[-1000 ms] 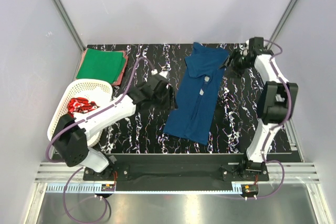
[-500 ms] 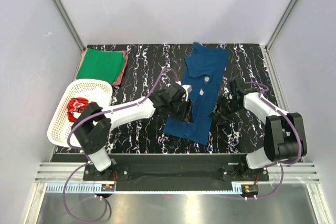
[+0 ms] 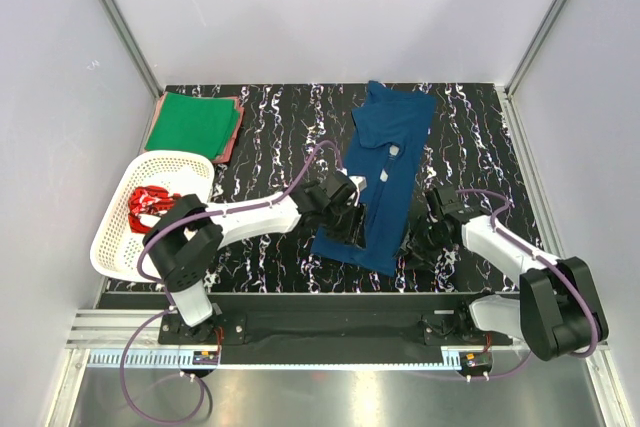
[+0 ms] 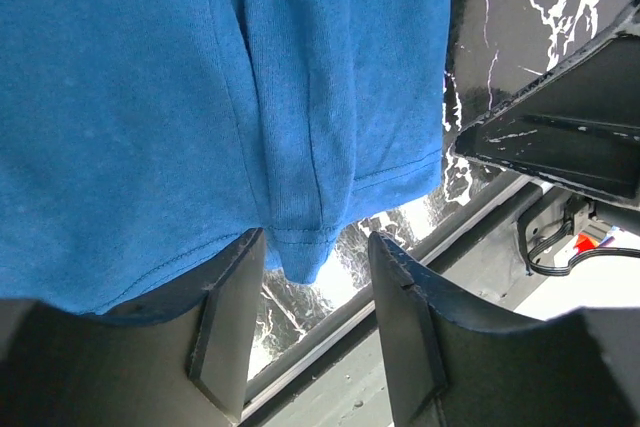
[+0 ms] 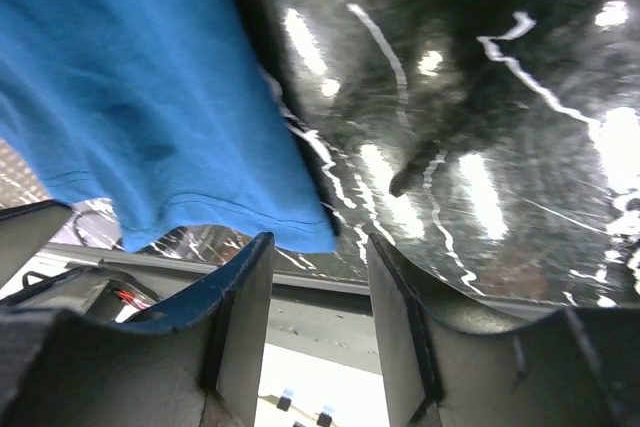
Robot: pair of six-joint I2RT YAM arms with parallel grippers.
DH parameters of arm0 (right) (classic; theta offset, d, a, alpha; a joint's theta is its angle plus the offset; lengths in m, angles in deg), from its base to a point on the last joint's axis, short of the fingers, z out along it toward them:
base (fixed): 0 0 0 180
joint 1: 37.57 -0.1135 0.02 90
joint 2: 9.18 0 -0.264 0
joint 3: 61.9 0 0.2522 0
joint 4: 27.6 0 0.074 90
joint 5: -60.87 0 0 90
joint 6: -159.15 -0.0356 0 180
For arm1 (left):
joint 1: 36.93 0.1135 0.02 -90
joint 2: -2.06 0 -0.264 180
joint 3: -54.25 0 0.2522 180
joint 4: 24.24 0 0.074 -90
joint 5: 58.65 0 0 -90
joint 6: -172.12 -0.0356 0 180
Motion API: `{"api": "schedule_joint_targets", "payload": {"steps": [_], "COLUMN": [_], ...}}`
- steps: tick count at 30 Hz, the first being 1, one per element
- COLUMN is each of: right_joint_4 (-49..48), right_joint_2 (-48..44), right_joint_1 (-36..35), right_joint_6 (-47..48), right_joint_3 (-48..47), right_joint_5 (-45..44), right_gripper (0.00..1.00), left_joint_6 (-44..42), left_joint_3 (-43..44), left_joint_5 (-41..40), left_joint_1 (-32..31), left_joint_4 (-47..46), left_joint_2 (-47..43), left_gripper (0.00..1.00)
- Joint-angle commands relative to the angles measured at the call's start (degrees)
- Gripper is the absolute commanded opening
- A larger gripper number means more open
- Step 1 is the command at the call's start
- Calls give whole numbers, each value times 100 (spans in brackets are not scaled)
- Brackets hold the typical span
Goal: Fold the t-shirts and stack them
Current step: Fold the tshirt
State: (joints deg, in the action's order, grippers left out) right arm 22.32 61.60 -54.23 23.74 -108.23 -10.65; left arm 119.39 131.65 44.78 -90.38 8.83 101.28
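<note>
The left gripper (image 4: 315, 347) is half open, with a clear gap between its two fingers. The middle of the blue t-shirt's near edge pokes down into that gap. The cloth lies below the fingers, but the jaws are not pinching it. The right gripper (image 5: 320, 332) is about half open too and holds nothing. One near corner of the shirt sits just in front of its jaw tips, right at the mouth of the gap. From both sets of jaws the blue t-shirt runs away across the black table (image 3: 270, 137). It is already folded into a long, thin strip, and its neck end is far from the jaws. So I think the step now is to grab the two near corners. The next step would be to fold the strip in half, away from the robot. For that, each gripper needs to move onto its corner and close on all the layers. Then both should lift and carry the edge toward the far end at the same speed, so the cloth does not twist. Well off to the side of the left jaws is a white basket (image 3: 105, 237) with a red t-shirt (image 3: 150, 202) inside, not yet folded. Far past the basket lies a folded green t-shirt (image 3: 195, 122) on top of a pink t-shirt (image 3: 234, 137). The blue one probably goes on that pile.
</note>
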Motion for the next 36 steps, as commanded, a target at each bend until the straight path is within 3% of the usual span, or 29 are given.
{"api": "schedule_joint_targets", "payload": {"steps": [1,12,18,21,22,25,36], "right_joint_4": [-390,-364,-241,-241,-241,-171,514], "right_joint_2": [-188,339,191,120,102,67,-592], "right_joint_1": [-161,-706,-750,-750,-750,-750,-759], "right_joint_6": [-328,-486,-583,-557,-557,-566,-583], "right_joint_3": [41,6,93,146,146,138,103], "right_joint_5": [-187,-600,-890,-890,-890,-872,-1197], "right_gripper": [49,44,26,5,0,0,0], "left_joint_6": [-36,157,236,297,367,534,1203], "left_joint_3": [-70,-475,-589,-598,-607,-546,-1160], "left_joint_5": [151,309,318,266,248,64,37], "left_joint_1": [-34,-139,-201,-201,-201,-201,-236], "left_joint_4": [-340,-639,-771,-771,-754,-482,-674], "left_joint_2": [10,-192,-140,-201,-236,-350,-254], "left_gripper": [49,46,46,22,10,0,1]}}
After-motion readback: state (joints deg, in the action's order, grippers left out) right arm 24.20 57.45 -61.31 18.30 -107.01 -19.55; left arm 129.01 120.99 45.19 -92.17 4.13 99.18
